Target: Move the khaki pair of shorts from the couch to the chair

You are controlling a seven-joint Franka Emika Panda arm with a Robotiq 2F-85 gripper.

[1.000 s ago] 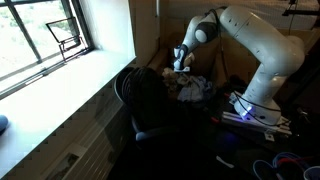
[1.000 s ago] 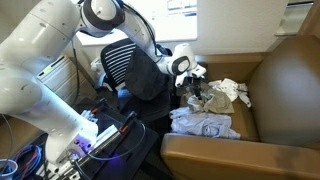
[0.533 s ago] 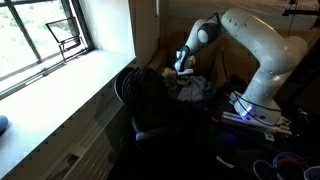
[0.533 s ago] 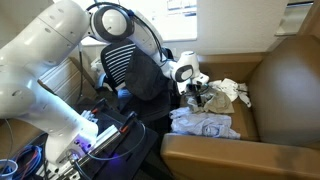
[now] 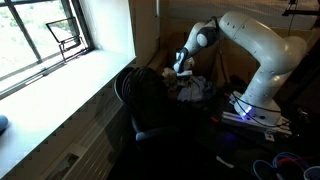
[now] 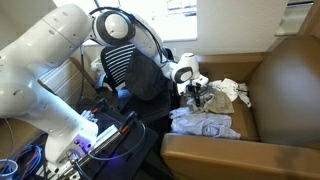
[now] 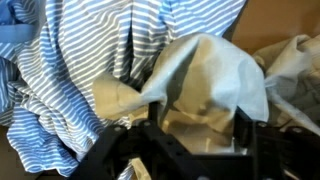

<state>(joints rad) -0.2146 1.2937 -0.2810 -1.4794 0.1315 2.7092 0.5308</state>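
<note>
The khaki shorts [image 7: 200, 80] lie crumpled in the pile of clothes on the brown couch [image 6: 285, 75], next to a blue-and-white striped shirt [image 7: 70, 80]. In the wrist view my gripper [image 7: 198, 128] is open, its two black fingers straddling a raised fold of the khaki cloth. In both exterior views the gripper [image 6: 197, 92] [image 5: 181, 72] points down into the pile at the couch's end nearest the chair. The black office chair [image 6: 135, 70] [image 5: 150, 105] stands right beside the couch.
A pale blue garment [image 6: 205, 123] lies on the front of the couch seat and white cloth [image 6: 236, 92] sits further back. The robot base with cables [image 6: 95, 135] stands by the chair. A window ledge [image 5: 60, 85] runs behind the chair.
The arm has shifted slightly along the couch and settled lower into the pile of clothes. The clothes have not visibly moved.
</note>
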